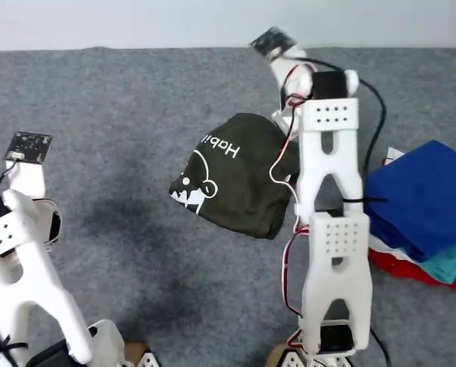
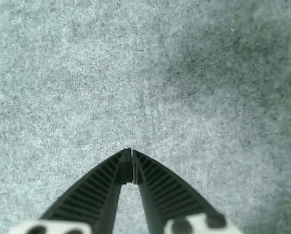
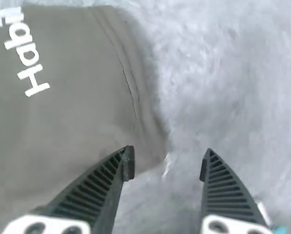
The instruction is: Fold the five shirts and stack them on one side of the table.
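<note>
Olive shirt [image 1: 236, 180] folded, long axis across table [image 1: 121, 115]; right claw [image 3: 167, 163] part open at edge; left claw [image 2: 132, 155] closed.

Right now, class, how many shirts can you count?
5. A dark olive shirt lies in the middle; four are stacked at the right: a blue shirt on top, with a teal shirt, white shirt and red shirt beneath. Others may be hidden.

High camera overlooks table [image 1: 136, 92], wrist cameras close above
</note>
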Controlling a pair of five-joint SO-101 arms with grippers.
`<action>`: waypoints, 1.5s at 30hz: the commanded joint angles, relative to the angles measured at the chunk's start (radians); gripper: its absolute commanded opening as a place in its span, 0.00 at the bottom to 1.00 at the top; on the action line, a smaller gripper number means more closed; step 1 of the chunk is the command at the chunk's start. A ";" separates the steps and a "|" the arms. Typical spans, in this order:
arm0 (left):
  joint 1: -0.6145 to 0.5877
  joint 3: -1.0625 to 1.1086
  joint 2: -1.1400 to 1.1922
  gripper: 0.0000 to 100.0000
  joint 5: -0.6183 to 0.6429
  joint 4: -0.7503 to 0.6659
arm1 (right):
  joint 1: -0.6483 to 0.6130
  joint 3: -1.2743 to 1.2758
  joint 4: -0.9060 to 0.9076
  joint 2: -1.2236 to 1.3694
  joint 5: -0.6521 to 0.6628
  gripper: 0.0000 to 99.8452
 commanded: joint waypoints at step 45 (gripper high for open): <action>-0.002 -0.182 0.057 0.01 -0.069 0.127 | -0.183 0.761 -0.374 -0.027 -1.197 0.03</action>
